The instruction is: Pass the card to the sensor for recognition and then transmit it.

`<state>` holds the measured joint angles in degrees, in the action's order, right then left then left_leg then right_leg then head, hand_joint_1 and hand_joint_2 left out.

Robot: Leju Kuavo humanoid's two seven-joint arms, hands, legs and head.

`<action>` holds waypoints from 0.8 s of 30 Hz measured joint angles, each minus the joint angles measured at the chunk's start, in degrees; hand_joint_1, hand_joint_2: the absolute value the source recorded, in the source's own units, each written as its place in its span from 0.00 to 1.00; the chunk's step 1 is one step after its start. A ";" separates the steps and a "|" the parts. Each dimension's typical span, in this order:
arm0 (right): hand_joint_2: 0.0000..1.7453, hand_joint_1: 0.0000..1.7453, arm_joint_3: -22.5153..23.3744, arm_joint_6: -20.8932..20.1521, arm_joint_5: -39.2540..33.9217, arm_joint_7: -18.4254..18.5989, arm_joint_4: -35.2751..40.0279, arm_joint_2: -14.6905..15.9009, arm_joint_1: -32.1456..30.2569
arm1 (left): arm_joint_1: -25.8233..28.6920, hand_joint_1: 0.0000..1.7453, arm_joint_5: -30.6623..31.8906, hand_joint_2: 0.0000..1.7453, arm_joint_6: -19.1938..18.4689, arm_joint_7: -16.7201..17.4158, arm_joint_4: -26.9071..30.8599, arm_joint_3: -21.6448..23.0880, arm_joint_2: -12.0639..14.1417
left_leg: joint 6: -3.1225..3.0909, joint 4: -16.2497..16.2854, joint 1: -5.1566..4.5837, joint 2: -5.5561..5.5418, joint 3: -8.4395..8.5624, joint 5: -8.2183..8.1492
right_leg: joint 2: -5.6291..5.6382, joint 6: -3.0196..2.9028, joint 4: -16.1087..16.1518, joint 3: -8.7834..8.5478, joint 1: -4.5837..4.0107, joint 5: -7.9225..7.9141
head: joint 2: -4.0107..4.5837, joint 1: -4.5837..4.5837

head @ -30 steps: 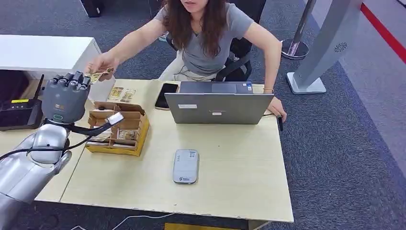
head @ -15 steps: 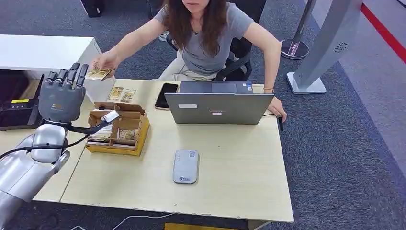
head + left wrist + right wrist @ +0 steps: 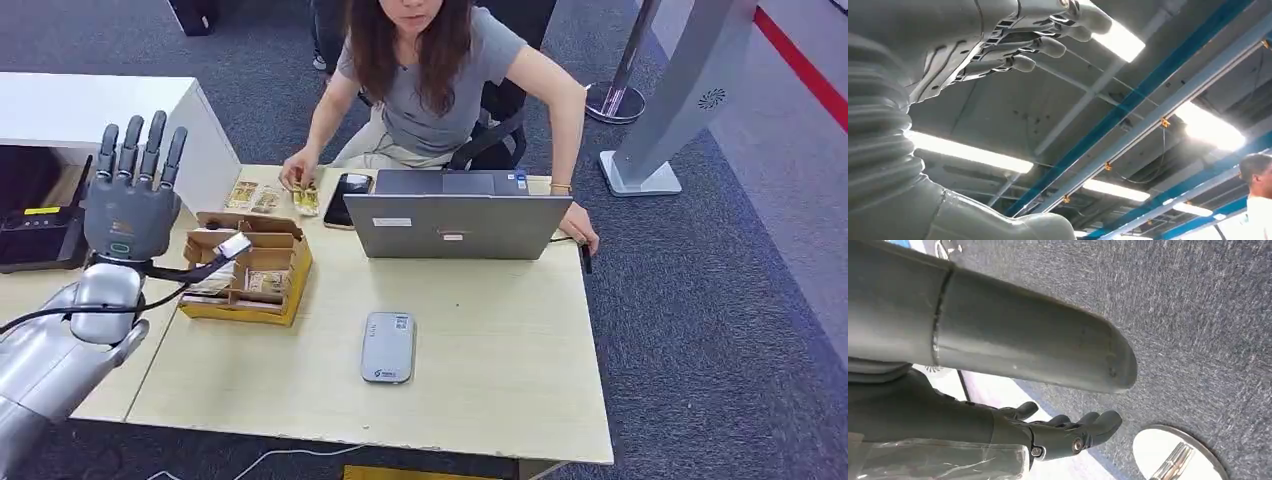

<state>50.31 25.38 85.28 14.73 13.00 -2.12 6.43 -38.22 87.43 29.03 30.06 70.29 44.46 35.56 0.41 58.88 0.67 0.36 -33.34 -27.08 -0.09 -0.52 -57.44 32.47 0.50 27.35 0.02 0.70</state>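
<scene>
The robot's silver left hand [image 3: 132, 200] stands raised at 9 o'clock of the pale wood bench [image 3: 480, 360], fingers straight and spread, grasping nothing; the left wrist view shows the same fingers [image 3: 1048, 46] splayed against ceiling lights. The right hand [image 3: 1068, 432] hangs beside the body over grey carpet, fingers loosely extended and empty.

The small yellow-printed card [image 3: 305, 198] lies at 11 o'clock on the bench under the fingers of the seated person in a grey T-shirt [image 3: 440, 80], just beside a black smartphone [image 3: 348, 196]. Two similar cards [image 3: 253, 196] lie near it toward the far-left corner.

The white-and-grey slab sensor [image 3: 388, 346] sits at 6 o'clock, well apart from everything else, with bare benchtop around it from 3 to 7 o'clock. That is the open room for moving.

The risks crowd the left side. An open tan cardboard box with compartments [image 3: 250, 268] sits just beside the raised forearm, and a loose black cable [image 3: 150, 285] runs from the wrist across the box's near corner; a careless lowering would likely snag or shove it. A reach for another card would come near the person's hand. The bench's front edge lies near the forearm, and a card dragged there could probably slide off.
</scene>
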 joint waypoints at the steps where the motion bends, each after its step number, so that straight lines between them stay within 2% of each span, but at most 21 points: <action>1: 0.00 0.00 0.09 0.09 -0.48 -0.37 0.00 0.00 -0.17 | -0.35 0.00 0.00 1.00 -0.15 0.70 0.00 0.96 -0.11 | 0.00 0.00 0.00 -0.01 0.00 0.00 | -0.01 0.00 0.00 -0.01 0.00 0.00 | 0.00 0.00; 7: 0.00 0.00 1.20 0.22 -2.08 -1.00 0.00 0.42 -1.61 | -2.56 0.00 0.00 1.00 -0.59 3.65 0.68 6.99 -1.79 | 0.00 0.00 -0.03 0.02 0.00 0.00 | 0.00 0.05 0.00 -0.02 0.02 -0.04 | 0.00 -0.02; 13: 0.00 0.00 1.86 0.50 -2.47 -1.00 0.00 0.68 -2.11 | -3.12 0.00 0.00 1.00 0.37 5.19 2.49 9.48 -2.67 | 0.00 0.00 -0.02 0.03 0.00 0.00 | 0.01 0.05 0.00 -0.01 0.02 -0.04 | 0.00 0.00; 20: 0.00 0.00 2.84 1.49 -2.55 -1.38 0.00 0.68 -2.23 | -1.57 0.00 0.00 1.00 2.14 7.36 6.84 9.92 -2.56 | 0.00 -0.01 -0.01 0.03 -0.03 0.00 | 0.01 0.05 0.00 -0.02 0.02 -0.04 | 0.00 -0.02; 24: 0.00 0.00 2.86 1.84 -1.64 -1.53 0.00 0.68 -2.34 | 0.60 0.00 0.00 1.00 4.57 8.61 10.25 9.61 -0.13 | 0.00 -0.02 -0.01 0.08 -0.04 0.00 | 0.04 0.05 -0.01 0.00 0.01 -0.03 | 0.00 0.00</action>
<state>53.18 27.21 83.65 13.20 13.00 -1.44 4.09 -37.62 87.43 33.59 38.67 80.54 54.08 35.43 0.41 58.86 0.66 0.44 -33.38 -27.09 -0.05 -0.48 -57.45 32.47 0.51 27.32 0.02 0.70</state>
